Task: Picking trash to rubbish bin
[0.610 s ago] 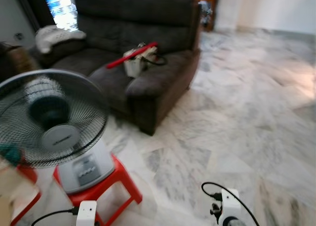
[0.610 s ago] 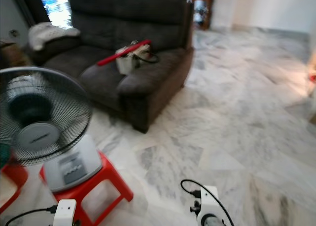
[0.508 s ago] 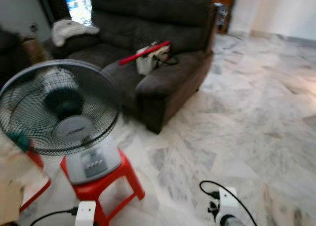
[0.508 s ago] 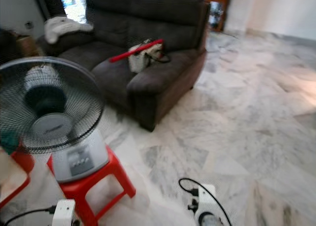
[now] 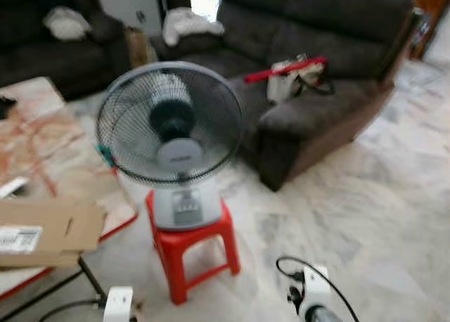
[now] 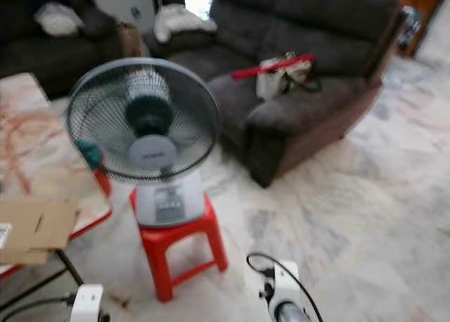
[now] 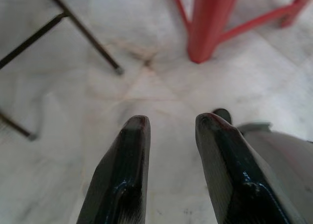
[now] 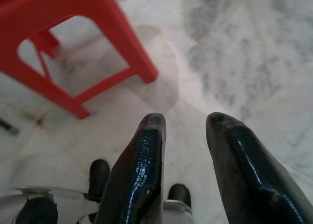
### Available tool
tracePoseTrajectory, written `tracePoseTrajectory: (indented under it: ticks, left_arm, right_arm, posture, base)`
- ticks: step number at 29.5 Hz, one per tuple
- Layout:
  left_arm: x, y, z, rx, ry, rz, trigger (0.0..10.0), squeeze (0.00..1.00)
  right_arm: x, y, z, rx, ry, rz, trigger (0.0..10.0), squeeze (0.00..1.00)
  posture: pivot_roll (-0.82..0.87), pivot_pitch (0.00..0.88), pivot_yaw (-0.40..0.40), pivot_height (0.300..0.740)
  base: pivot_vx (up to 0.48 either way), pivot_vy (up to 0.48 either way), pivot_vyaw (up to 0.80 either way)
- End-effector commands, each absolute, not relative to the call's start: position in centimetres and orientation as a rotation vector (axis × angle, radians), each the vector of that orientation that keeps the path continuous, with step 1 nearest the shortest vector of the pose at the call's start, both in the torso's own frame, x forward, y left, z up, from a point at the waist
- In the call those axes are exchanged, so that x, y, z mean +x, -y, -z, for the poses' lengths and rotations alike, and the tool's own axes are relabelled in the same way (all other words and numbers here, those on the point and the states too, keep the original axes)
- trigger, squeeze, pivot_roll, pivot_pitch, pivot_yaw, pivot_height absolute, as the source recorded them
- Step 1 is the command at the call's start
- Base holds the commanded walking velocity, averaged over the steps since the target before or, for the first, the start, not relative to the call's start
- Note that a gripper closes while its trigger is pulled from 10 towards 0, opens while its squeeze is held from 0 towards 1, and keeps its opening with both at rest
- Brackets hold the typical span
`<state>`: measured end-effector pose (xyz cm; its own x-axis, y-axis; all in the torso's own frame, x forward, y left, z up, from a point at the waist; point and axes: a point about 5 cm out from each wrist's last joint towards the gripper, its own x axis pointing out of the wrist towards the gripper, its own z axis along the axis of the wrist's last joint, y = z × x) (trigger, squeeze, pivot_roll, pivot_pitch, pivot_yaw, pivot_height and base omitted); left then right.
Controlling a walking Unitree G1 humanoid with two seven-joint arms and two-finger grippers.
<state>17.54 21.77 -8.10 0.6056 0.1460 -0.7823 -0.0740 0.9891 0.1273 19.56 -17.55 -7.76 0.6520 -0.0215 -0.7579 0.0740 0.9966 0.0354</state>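
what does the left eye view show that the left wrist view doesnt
Left eye view alone: the fan on the stool, the dark sofa holding a bag, and flattened cardboard on the table. Left wrist view alone: the left gripper, fingers apart and empty, above thin black table legs. Both share the red stool and marble floor.

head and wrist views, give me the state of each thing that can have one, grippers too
left gripper: open, empty, pointing down at the marble floor
right gripper: open, empty, pointing down near the stool
fan: upright on the stool, too blurred to tell if it spins
red stool: upright, bearing the fan
cardboard: lying flat on the table edge
bag: resting on the sofa seat
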Motion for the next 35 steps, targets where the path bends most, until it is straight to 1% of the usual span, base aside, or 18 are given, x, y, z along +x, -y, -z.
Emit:
tracePoseTrajectory:
  ticks: [1,7,16,27,29,35]
  left_arm:
    - [17.2,-16.6,9.1,0.072,-0.992,-0.016,10.0,0.0]
    - [16.9,-16.5,9.3,0.062,-0.999,-0.025,10.0,0.0]
    - [16.3,-16.9,9.5,0.046,-1.006,-0.062,10.0,0.0]
    - [16.0,-17.0,9.6,0.053,-1.008,-0.067,10.0,0.0]
    - [16.9,-17.0,9.1,0.067,-0.96,-0.068,10.0,0.0]
    - [18.1,-16.8,8.5,0.083,-0.897,-0.062,10.0,0.0]
  right_arm:
    - [19.4,24.2,6.6,0.269,-0.796,0.316,10.0,0.0]
    - [19.2,24.3,6.7,0.261,-0.806,0.307,10.0,0.0]
    - [19.1,24.1,6.9,0.252,-0.819,0.292,10.0,0.0]
    - [20.0,23.6,6.5,0.252,-0.802,0.269,10.0,0.0]
    - [20.1,23.5,6.4,0.285,-0.794,0.271,10.0,0.0]
    - [20.3,23.6,6.3,0.299,-0.785,0.274,10.0,0.0]
  posture:
    - [-0.07,0.0,-0.014,0.74]
    - [-0.06,0.0,-0.038,0.74]
    - [-0.04,0.0,-0.052,0.74]
    - [-0.03,0.0,-0.057,0.74]
    - [-0.03,0.0,-0.059,0.74]
    - [-0.02,0.0,-0.065,0.74]
  base:
    - [0.0,0.0,0.8]
    - [0.0,0.0,0.8]
    - [0.0,0.0,0.8]
    - [0.0,0.0,0.79]
    - [0.0,0.0,0.0]
    - [0.0,0.0,0.0]
